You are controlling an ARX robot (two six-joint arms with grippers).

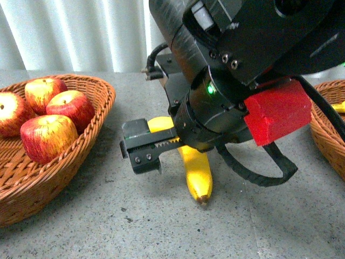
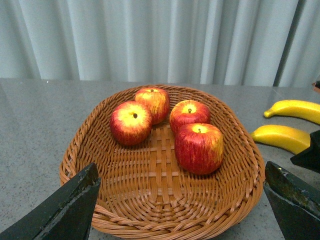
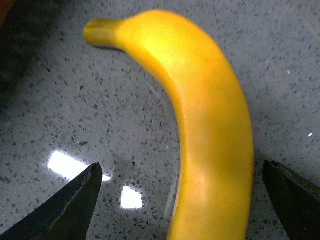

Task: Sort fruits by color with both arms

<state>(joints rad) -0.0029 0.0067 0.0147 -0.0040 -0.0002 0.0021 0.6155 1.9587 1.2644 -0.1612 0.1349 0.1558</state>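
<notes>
A yellow banana point(image 1: 197, 174) lies on the grey table. My right gripper point(image 1: 141, 148) hangs low over it, jaws open. In the right wrist view the banana point(image 3: 210, 125) lies between the open fingers point(image 3: 70, 210), untouched. Several red-yellow apples point(image 1: 48, 137) sit in the left wicker basket point(image 1: 81, 156). In the left wrist view my left gripper point(image 2: 181, 200) is open and empty at the near rim of that basket point(image 2: 165, 220), with the apples point(image 2: 199, 147) inside. Two bananas point(image 2: 280, 137) lie on the table beside it. The left gripper is out of the front view.
A second wicker basket point(image 1: 326, 129) stands at the right edge with a bit of yellow banana point(image 1: 339, 107) in it. The right arm's black body and red block point(image 1: 277, 110) fill the upper middle of the front view. A curtain hangs behind the table.
</notes>
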